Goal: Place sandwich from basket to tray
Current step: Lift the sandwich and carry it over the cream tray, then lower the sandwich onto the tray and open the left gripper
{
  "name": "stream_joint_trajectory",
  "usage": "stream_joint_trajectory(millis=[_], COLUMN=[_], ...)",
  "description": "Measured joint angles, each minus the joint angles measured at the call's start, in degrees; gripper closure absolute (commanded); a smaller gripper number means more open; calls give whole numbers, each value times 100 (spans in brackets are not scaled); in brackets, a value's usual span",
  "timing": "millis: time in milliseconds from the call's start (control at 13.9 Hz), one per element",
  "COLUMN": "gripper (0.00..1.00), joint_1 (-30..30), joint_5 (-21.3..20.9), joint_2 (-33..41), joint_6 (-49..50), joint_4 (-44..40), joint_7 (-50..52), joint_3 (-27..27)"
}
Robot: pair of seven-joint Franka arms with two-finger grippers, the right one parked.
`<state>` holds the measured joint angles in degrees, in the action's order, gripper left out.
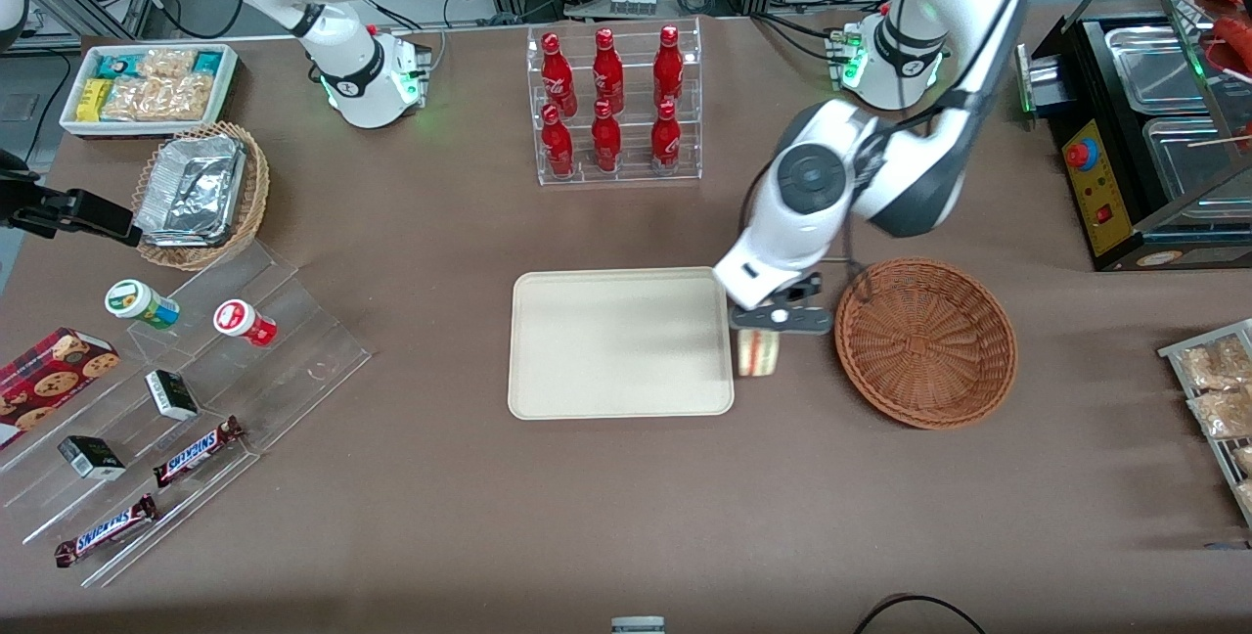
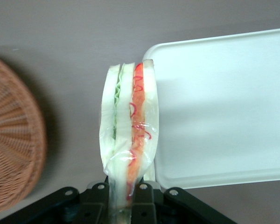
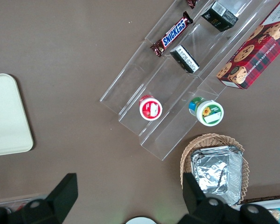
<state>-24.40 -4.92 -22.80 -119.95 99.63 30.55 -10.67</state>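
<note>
Just right of centre in the front view, the left arm's black two-finger gripper (image 1: 761,339) hangs in the gap between the flat rectangular cream plastic tray (image 1: 548,389) and the round reddish-brown woven wicker basket (image 1: 963,394), with its fingers closed on the small clear-wrapped triangular sandwich (image 1: 759,353) of white bread with red and green filling. The sandwich is already out of the basket, which looks empty, and sits just beside the tray's edge, at or barely overlapping the rim and not yet over the tray's floor. The wrist view shows the wedge (image 2: 129,133) pinched at its lower end between the fingers (image 2: 98,205), standing on edge with the green layer toward the basket (image 2: 11,149) and the red layer toward the tray (image 2: 224,116), whose rounded corner lies just beside the bread. The step in hand appears to be the carry across to the tray. To do it well, the grip should stay firm but gentle, since soft bread in slippery film will likely squash or slide. The arm needs to carry the wedge sideways, toward the parked arm's end of the table, until it hangs well inside the raised rim, high enough that its lower corner does not catch that rim. Then it can lower the wedge close to the tray's surface before the fingers part, so it settles rather than topples over the edge.
</note>
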Motion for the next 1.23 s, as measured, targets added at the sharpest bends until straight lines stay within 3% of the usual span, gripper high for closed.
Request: stream_joint_trajectory(millis=[577, 1225], gripper=[100, 100], joint_1=[-852, -1035], joint_5=[6, 6], joint_2=[-1810, -2531], joint_6=[297, 305], joint_4=[-2114, -2811], joint_7=[897, 922], joint_3=[1, 4])
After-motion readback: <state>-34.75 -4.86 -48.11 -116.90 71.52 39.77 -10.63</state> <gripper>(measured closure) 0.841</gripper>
